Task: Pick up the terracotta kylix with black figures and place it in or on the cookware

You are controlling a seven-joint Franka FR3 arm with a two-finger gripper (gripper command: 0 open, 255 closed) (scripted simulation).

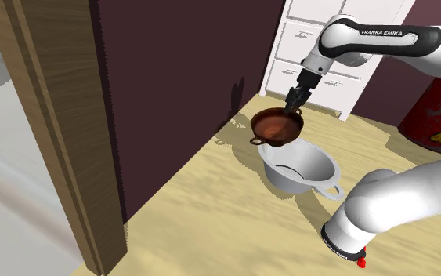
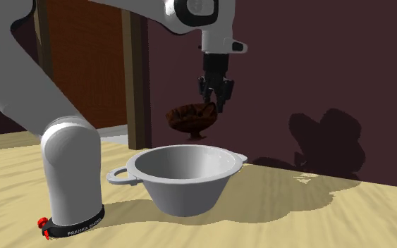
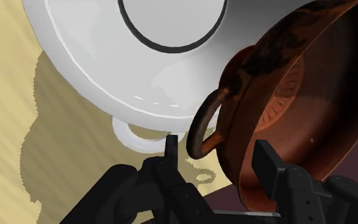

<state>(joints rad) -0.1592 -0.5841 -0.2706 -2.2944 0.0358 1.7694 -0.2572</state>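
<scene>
Shoulder view | arm [image 1: 383, 35]: "FRANKA EMIKA" | jaws grip kylix [image 1: 277, 125] over pot [image 1: 314, 159]

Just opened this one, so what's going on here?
The Franka arm's black gripper is shut on the rim of a reddish-brown kylix with dark figures, holding it tilted in the air. Just below it, a white two-handled pot sits on a light wooden surface. The kylix hangs clear of the pot and has not yet been set into it.

Glossy reddish-brown kylix [image 3: 298, 95]; smooth white pot [image 2: 186, 176]; wood-grain floor [image 1: 211, 212].
</scene>
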